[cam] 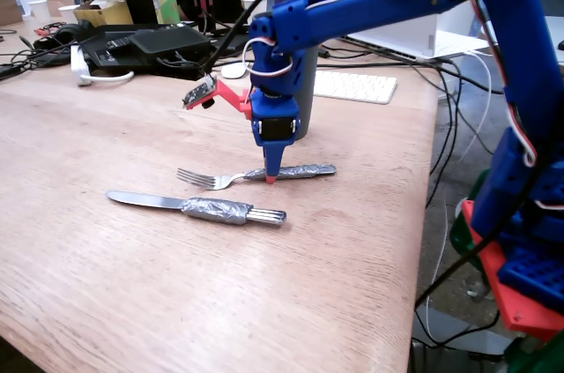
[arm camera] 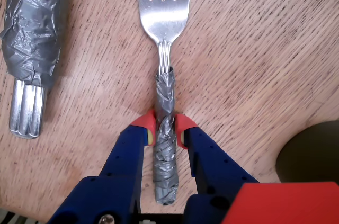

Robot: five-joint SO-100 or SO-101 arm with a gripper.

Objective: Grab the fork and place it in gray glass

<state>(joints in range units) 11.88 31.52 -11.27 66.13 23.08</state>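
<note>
The counter (cam: 106, 285) is filling most of the fixed view, and the arm (cam: 370, 3) is being reached in from the upper right of that frame, with its wrist pointed straight down at mid-frame.

Behind the wrist the glass (cam: 306, 91) is being seen standing upright, mostly hidden by the arm; in the wrist view only a dark curved edge of it (arm camera: 312, 152) is showing at the lower right. Its opening is not being shown in either view, so what it holds cannot be told; nothing is being seen sticking out of it.

The knife (cam: 196, 206) is lying untouched at lower centre of the fixed view, near the fork and roughly parallel to it; in the wrist view its taped part (arm camera: 33, 23) is sitting in the upper left corner.

The fork (cam: 256, 175) is lying flat on the counter at mid-frame in the fixed view, tines to the left. In the wrist view it (arm camera: 165, 38) is running up the centre, tines at the top edge.

The fingers (arm camera: 164, 128) are being closed to a narrow gap around the taped handle, with both red tips pressed against the tape. The grasp is judged to be made or nearly made; the lift, the carry to the glass and the drop into it are all being left to do.
</note>
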